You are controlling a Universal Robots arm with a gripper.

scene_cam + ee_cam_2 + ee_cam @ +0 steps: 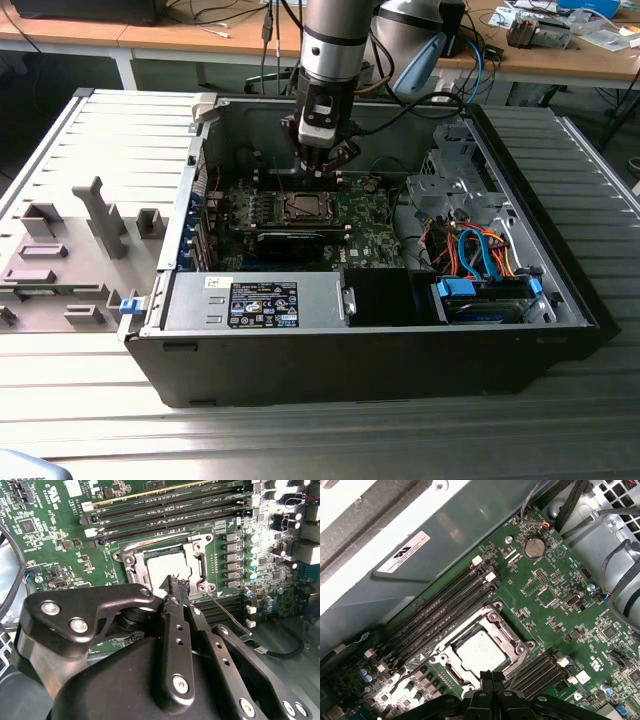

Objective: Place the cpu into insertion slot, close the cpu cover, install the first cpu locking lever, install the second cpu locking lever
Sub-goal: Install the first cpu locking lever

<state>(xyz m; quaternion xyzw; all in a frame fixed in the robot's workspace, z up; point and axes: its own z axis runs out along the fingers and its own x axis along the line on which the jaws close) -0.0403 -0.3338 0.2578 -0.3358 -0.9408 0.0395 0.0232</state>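
Black gripper (171, 586) tips, pinched tight together with nothing between them, sit right at the edge of the insertion slot (302, 207), where the cpu (480, 650) lies flat under the shut silver cpu cover (513, 639) on the green board (555, 580) inside the open computer case (300, 372).

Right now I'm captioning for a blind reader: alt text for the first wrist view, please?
A silver chip sits under a metal cover frame on a green circuit board. The black end effector, shut, is next to the frame's edge; long memory slots run alongside.
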